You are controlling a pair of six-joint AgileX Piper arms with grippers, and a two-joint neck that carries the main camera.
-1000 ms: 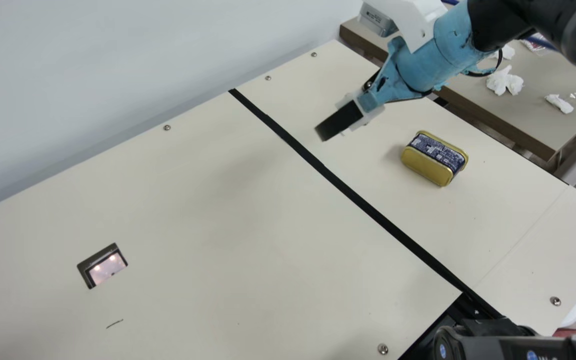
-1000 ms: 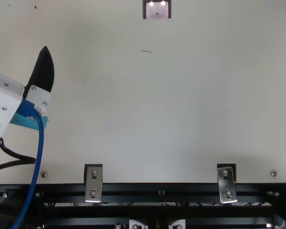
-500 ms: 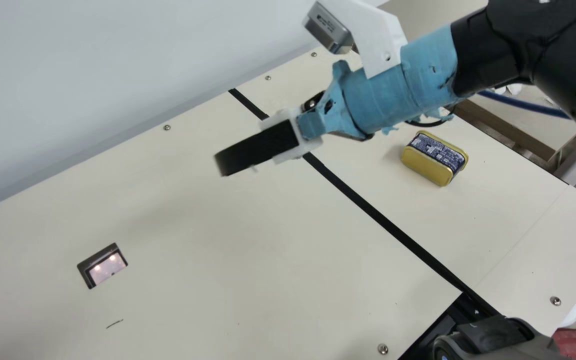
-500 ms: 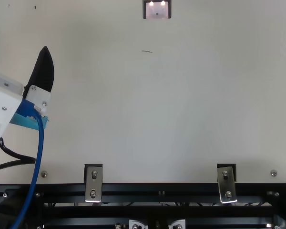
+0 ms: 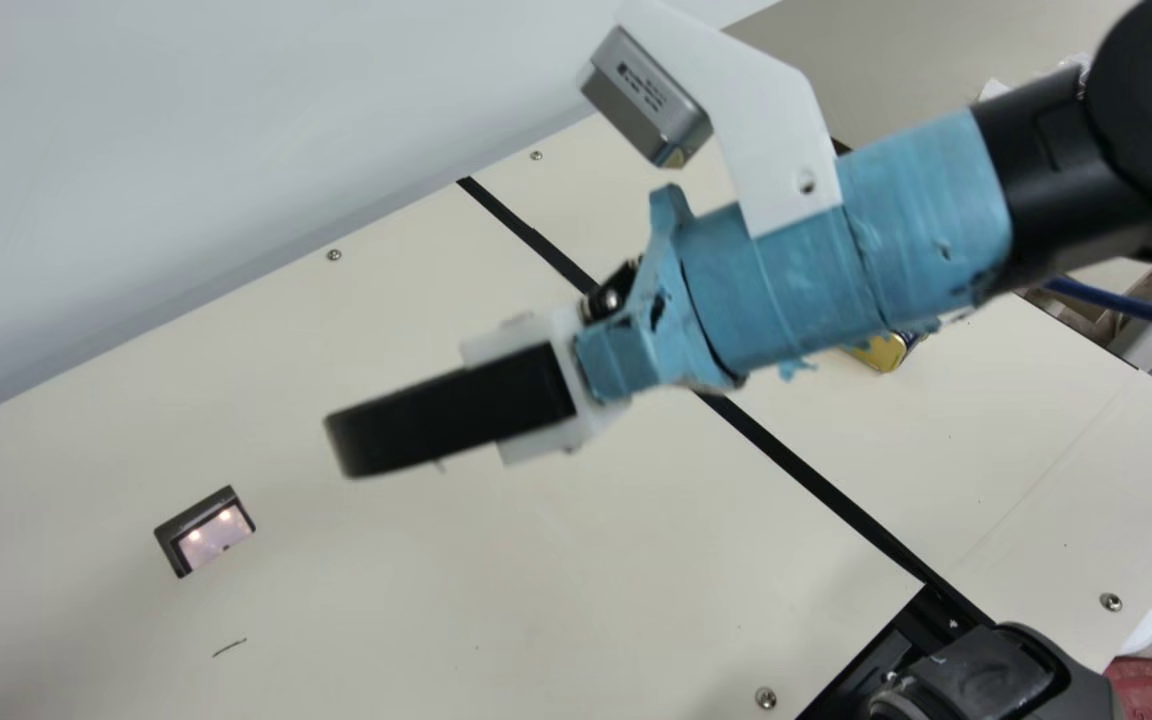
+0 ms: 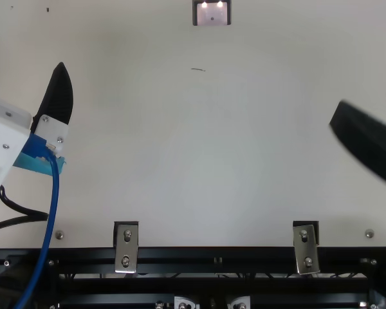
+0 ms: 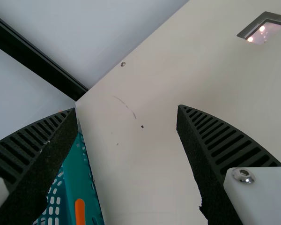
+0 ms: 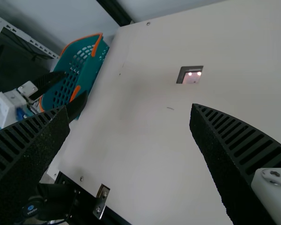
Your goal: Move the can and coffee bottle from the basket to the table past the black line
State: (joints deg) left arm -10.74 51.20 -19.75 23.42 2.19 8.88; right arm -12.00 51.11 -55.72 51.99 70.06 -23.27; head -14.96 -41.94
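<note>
Barely visible can, long axis unclear; left end effector and right end effector, fingers apart.

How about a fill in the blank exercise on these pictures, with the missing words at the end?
The teal basket has ____ handles.
The gold can lies past a line coloured ____.
In the main view, part of that can is hidden behind the ____ arm.
The left gripper and the right gripper both stand with their fingers ____.

Missing words, in order: orange; black; right; open.
</note>
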